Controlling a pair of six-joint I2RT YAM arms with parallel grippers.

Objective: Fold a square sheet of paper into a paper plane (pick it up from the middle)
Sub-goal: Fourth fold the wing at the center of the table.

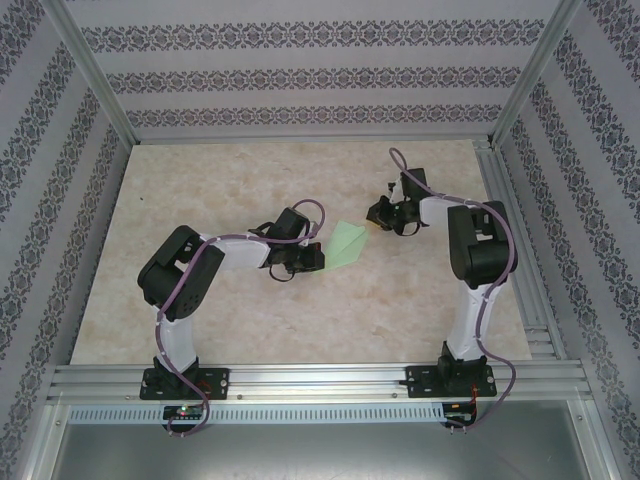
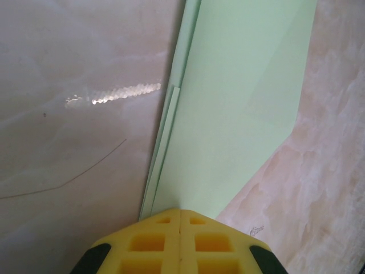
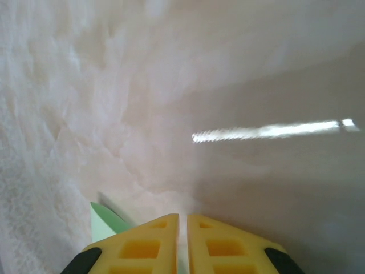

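The square sheet of paper, pale mint green, lies mid-table folded into a pointed wedge with stacked edges along one side. In the left wrist view the paper runs away from my left gripper, whose yellow pads are pressed together on its near end. From above, the left gripper sits at the paper's lower left. My right gripper is at the paper's upper right tip, shut to a thin slit. A green corner of the paper pokes out beside its left finger; whether it is pinched there is unclear.
The marble-look tabletop is ringed by patterned walls. An aluminium rail carrying both arm bases runs along the near edge, and another rail lines the right side.
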